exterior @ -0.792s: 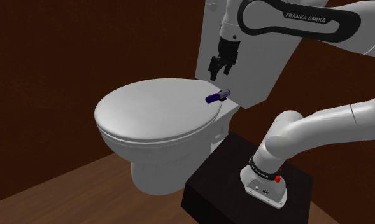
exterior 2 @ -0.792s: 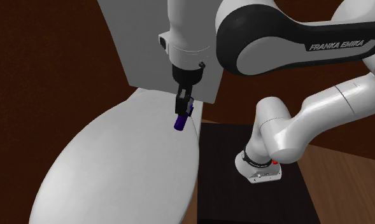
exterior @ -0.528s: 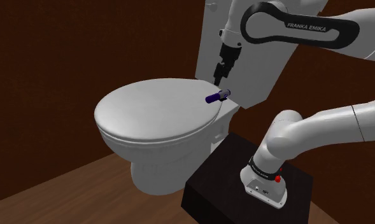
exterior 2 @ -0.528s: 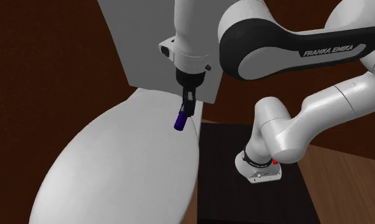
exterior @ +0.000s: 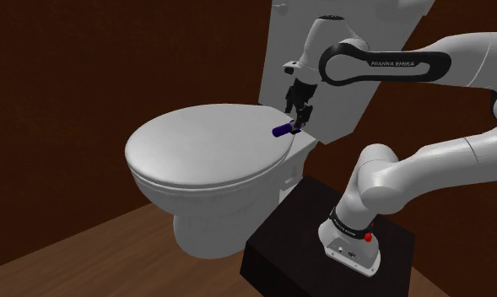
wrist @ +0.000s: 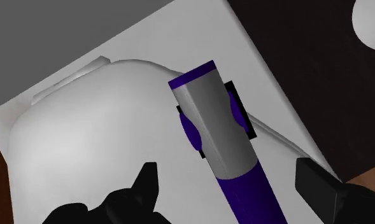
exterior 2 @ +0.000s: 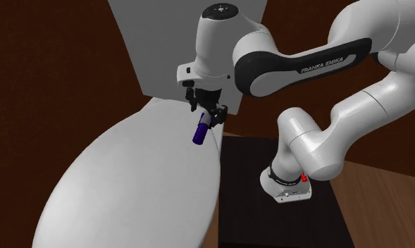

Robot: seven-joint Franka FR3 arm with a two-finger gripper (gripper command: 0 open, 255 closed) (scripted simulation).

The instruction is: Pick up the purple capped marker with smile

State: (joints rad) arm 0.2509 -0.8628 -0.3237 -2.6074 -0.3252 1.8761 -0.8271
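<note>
Marker [wrist: 224, 140], grey-barrelled with a purple cap, lying on the rear of the toilet lid [exterior: 196, 143], close to that lid's hinge edge. Gripper [wrist: 229, 178] just above it, fingers [wrist: 144, 188] spread to either side of the body, not touching. Best to ease straight down, stay centred across the round barrel, then close squarely. Likely to roll off the lid's edge if nudged from one side.

Purple-and-grey marker [wrist: 227, 153] — lying flat on toilet lid [exterior: 196, 143].
</note>
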